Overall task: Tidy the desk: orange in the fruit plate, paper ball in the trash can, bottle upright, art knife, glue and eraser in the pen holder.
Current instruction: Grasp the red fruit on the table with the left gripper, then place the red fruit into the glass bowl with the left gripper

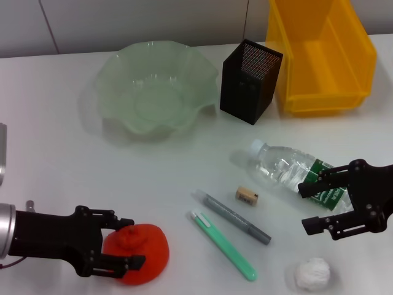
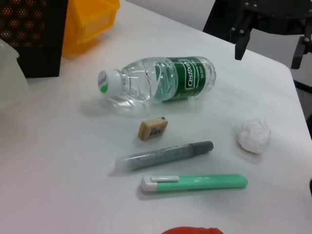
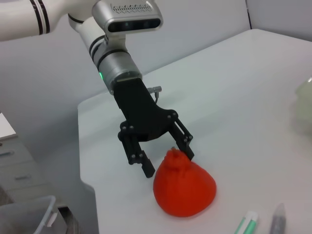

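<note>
The white desk (image 1: 55,160) carries everything, and the bottle serves as landmark. The yellow trash can (image 1: 319,61) stands beyond the bottle, with the green fruit plate (image 1: 156,86) and black pen holder (image 1: 249,80) further left of it. The bottle (image 1: 288,169) lies on its side. The right gripper (image 1: 310,206) hangs spread wide over its labelled end. Well left of the bottle, the left gripper (image 1: 126,243), fingers apart, straddles the orange (image 1: 141,255). Beside the bottle lie a green knife (image 1: 224,246), grey glue stick (image 1: 233,216), paper ball (image 1: 313,273) and eraser (image 1: 247,195).
</note>
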Controlling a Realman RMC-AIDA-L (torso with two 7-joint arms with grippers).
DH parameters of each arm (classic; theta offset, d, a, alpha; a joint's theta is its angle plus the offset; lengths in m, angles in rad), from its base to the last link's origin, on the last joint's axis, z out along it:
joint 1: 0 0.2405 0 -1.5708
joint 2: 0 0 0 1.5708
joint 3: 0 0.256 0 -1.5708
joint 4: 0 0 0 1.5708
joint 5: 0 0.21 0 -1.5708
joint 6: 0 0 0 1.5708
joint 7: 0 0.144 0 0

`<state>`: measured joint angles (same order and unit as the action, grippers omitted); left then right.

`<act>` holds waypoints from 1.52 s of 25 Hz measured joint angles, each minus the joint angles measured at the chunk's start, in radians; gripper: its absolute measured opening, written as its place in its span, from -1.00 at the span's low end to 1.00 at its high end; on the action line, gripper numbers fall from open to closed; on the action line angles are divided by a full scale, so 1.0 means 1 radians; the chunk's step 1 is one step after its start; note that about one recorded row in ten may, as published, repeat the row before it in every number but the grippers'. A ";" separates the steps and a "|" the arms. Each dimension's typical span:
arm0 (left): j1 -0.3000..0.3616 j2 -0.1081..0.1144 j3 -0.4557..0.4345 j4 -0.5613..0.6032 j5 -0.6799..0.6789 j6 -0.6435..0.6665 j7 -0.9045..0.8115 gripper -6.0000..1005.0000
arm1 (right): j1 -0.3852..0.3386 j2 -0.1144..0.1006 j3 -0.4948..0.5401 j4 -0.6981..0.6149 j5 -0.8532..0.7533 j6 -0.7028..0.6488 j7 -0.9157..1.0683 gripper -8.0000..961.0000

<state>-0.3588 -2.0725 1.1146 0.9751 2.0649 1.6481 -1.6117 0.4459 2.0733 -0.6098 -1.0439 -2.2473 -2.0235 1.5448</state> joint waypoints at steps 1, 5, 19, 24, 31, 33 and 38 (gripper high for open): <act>0.000 0.000 0.000 0.000 0.000 0.000 0.000 0.51 | 0.000 0.000 0.000 0.001 0.000 0.000 0.000 0.45; -0.022 0.003 0.002 -0.054 0.003 0.000 0.026 0.50 | 0.002 0.001 -0.002 0.002 0.000 0.010 0.000 0.45; -0.025 0.002 0.078 -0.052 -0.006 -0.066 0.040 -0.04 | 0.004 0.001 -0.004 0.011 0.000 0.041 -0.002 0.45; -0.046 0.004 0.066 -0.056 -0.020 -0.048 0.052 -0.47 | 0.004 0.001 -0.004 0.021 0.001 0.050 -0.006 0.45; -0.159 0.005 -0.018 0.030 -0.093 -0.021 -0.035 -0.61 | 0.004 0.001 -0.004 0.022 0.005 0.051 -0.008 0.45; -0.196 0.004 -0.025 0.031 -0.101 -0.044 -0.046 -0.64 | 0.007 0.002 -0.004 0.028 0.006 0.051 -0.008 0.44; -0.339 -0.001 -0.009 -0.027 -0.120 -0.328 -0.126 -0.71 | 0.009 0.002 -0.004 0.030 0.006 0.055 -0.009 0.44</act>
<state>-0.6976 -2.0734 1.1054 0.9484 1.9447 1.3200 -1.7380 0.4548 2.0752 -0.6134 -1.0139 -2.2412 -1.9687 1.5361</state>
